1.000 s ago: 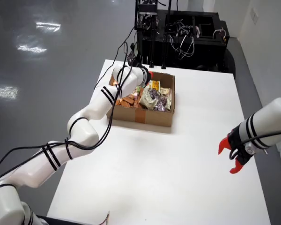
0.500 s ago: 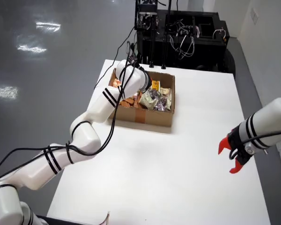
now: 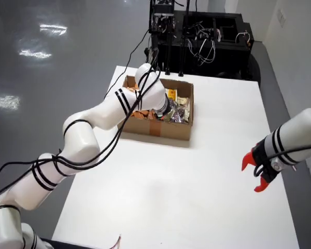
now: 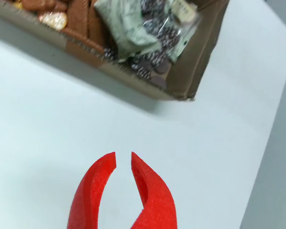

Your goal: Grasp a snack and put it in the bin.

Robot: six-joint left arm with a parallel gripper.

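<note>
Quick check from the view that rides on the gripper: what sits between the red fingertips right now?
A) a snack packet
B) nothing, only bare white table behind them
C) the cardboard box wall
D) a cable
B: the gripper has a narrow gap between its tips with only the white table showing through it; the snacks lie in the cardboard box farther ahead.

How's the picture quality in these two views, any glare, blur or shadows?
View from above: sharp, with light glare on the grey floor. View that rides on the gripper: red fingers soft, cardboard box blurred, casting a soft shadow on the white table.
</note>
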